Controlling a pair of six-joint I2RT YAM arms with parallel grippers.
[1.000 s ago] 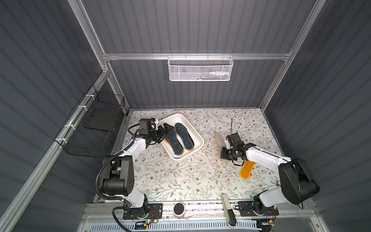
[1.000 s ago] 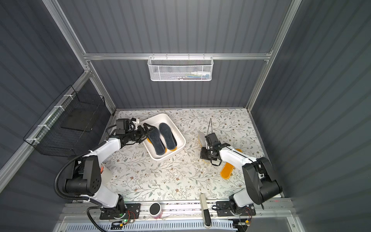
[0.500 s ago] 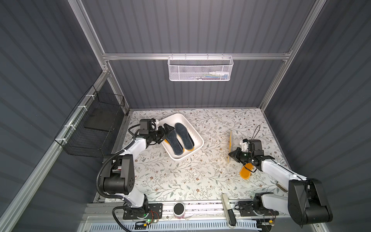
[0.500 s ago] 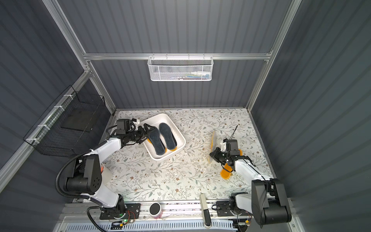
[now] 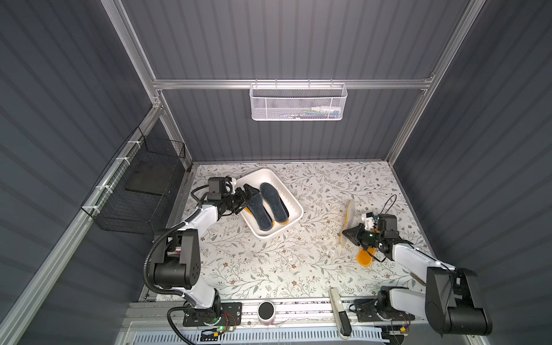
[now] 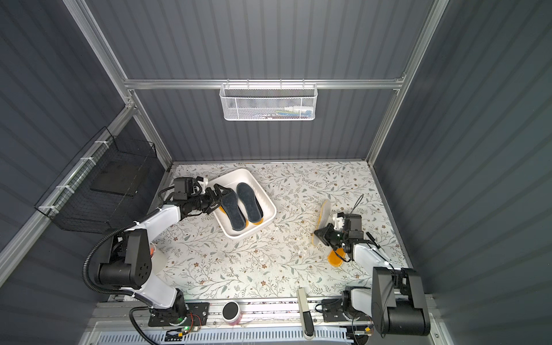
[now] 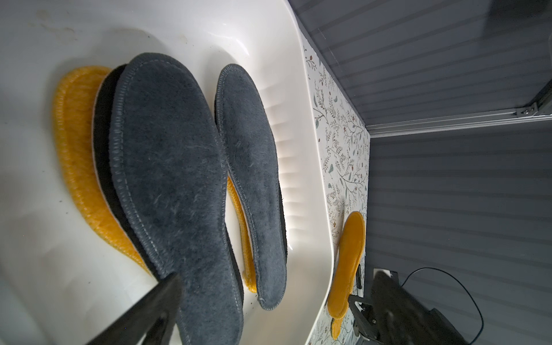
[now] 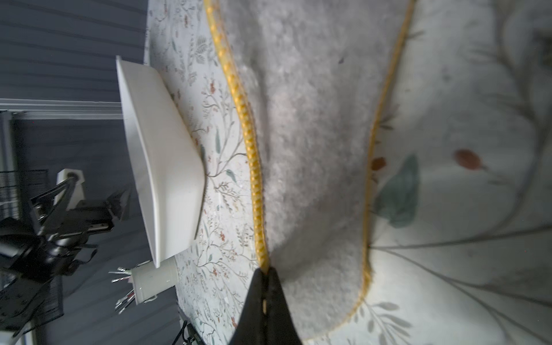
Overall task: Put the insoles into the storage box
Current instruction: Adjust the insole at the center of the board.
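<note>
Comparing both top views with a second ago, the right claw (image 5: 347, 235) has swung from the middle of the floral mat (image 5: 268, 268) out toward 3 o'clock, carrying the held orange insole (image 5: 349, 212) up on its edge. The left claw (image 5: 250, 193) has not shifted. It is spread wide and empty over the storage box (image 5: 299, 212), which sits at 11 o'clock with two grey-blue insoles (image 5: 259, 212) on top inside. A loose orange insole (image 5: 365, 257) lies flat at 4 o'clock, partly under the right arm.

From the left wrist, the grey-blue insoles (image 7: 173, 179) cover a black insole (image 7: 103, 128) and orange insoles (image 7: 74, 143) in the box. Two dark fingers show beside them.

From the right wrist, the right claw (image 8: 264, 277) is pinched tight on the yellow-stitched rim of the held orange insole (image 8: 313, 134), pale underside toward the camera.
</note>
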